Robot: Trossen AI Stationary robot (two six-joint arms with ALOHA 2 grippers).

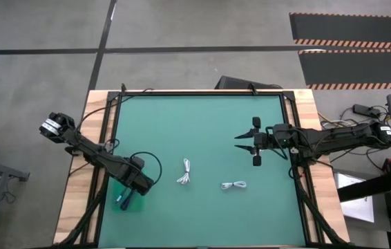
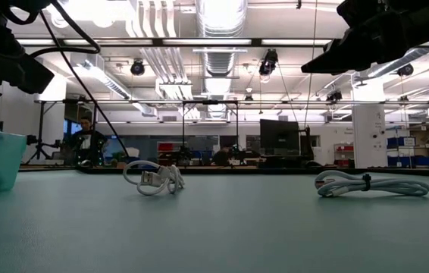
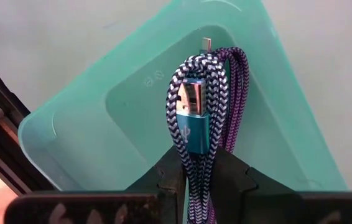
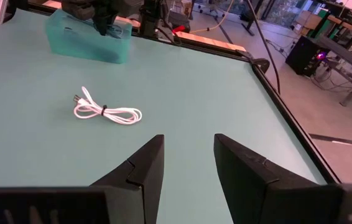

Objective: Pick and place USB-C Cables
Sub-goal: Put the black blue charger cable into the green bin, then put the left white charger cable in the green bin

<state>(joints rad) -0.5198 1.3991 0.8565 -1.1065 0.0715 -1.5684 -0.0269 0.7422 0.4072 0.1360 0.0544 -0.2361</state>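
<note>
Green matting (image 1: 202,117) covered my table, with a teal bin (image 1: 122,196) near its left edge. Over that bin my left gripper (image 3: 198,171) pinched a braided blue-and-purple cable (image 3: 204,106). Two white USB-C Cables (image 1: 186,172) (image 1: 234,185), each coiled in a short bundle, lay apart mid-table, nothing blocking them. My right gripper (image 4: 185,158) hovered open and empty above the mat.

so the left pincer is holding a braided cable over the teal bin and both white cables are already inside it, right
Not quite. The left pincer does hold the braided cable over the teal bin, but the high view shows both white cables lying on the green mat, outside the bin.
</note>
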